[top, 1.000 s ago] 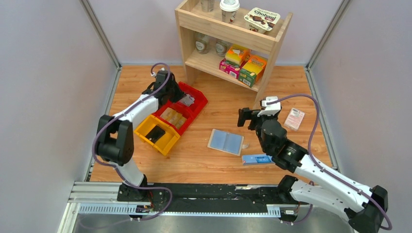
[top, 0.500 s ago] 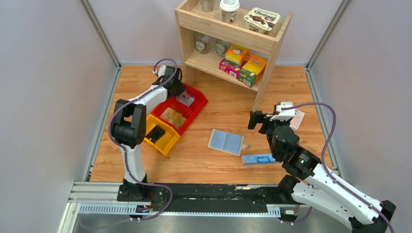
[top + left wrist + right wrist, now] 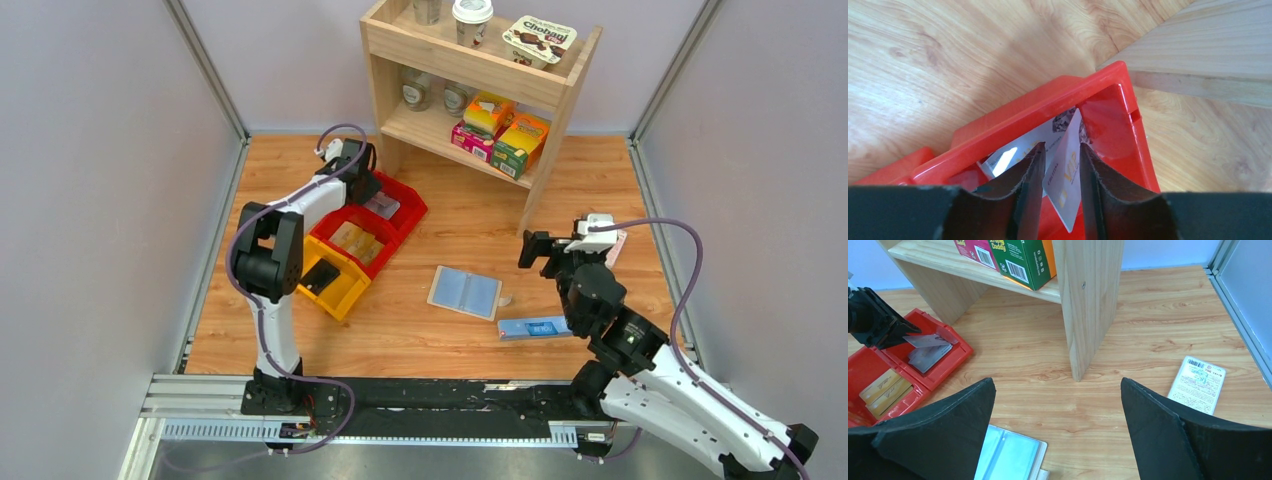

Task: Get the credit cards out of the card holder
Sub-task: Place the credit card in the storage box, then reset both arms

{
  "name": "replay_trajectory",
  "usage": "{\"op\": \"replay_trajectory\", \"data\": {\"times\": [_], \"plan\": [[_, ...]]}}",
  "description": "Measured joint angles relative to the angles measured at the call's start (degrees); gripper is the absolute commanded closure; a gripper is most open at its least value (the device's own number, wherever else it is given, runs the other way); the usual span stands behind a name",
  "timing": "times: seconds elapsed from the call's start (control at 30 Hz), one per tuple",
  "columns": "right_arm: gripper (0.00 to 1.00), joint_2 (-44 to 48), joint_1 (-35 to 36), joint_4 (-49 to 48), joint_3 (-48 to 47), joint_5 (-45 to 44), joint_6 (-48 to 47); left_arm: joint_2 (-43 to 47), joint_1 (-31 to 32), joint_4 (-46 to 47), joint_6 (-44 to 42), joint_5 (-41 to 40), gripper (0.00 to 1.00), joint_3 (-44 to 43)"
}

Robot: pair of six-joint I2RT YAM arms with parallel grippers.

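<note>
Right gripper [image 3: 535, 250], spread, drew back; left gripper [image 3: 1062, 148] releases a card [image 3: 1067, 176]; card holder [image 3: 465, 292] lies open, blue-lined.

The yogurt cup [image 3: 540, 40] reads "Chobani" on its lid; the white card [image 3: 1068, 180] carries "VIP" in gold letters; the green box [image 3: 1023, 257] shows "Daddy"
</note>
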State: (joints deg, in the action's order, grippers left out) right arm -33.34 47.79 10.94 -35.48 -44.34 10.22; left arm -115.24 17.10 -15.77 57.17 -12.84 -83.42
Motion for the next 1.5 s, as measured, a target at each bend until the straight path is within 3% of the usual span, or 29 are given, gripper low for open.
{"op": "replay_trajectory", "data": {"times": [0.33, 0.5, 0.77, 0.97, 1.3, 1.5], "plan": [[0.0, 2.95, 0.0, 3.13, -0.35, -3.74, -1.66, 10.99, 0.0, -6.71, -6.34, -3.17, 0.41, 0.17], [0.0, 4.74, 0.0, 5.55, -1.29, -7.52, -2.58, 25.55, 0.0, -8.41, -12.31, -5.55, 0.21, 4.76], [0.0, 10.1, -0.09, 6.88, -1.38, -14.86, -3.85, 60.76, 0.0, -9.7, -26.12, -14.67, 0.2, 20.87], [0.0, 12.15, -0.11, 9.88, -1.38, -18.8, -4.2, 81.9, 0.0, -15.32, -34.8, -20.5, 0.2, 27.26], [0.0, 15.91, -0.11, 17.14, -1.38, -25.0, -2.4, 104.54, 0.0, -24.57, -41.13, -26.56, 0.2, 37.83], [0.0, 20.5, -0.11, 25.14, -1.92, -27.3, 4.09, 110.71, 0.0, -28.37, -41.46, -26.34, 0.2, 39.04]]}}
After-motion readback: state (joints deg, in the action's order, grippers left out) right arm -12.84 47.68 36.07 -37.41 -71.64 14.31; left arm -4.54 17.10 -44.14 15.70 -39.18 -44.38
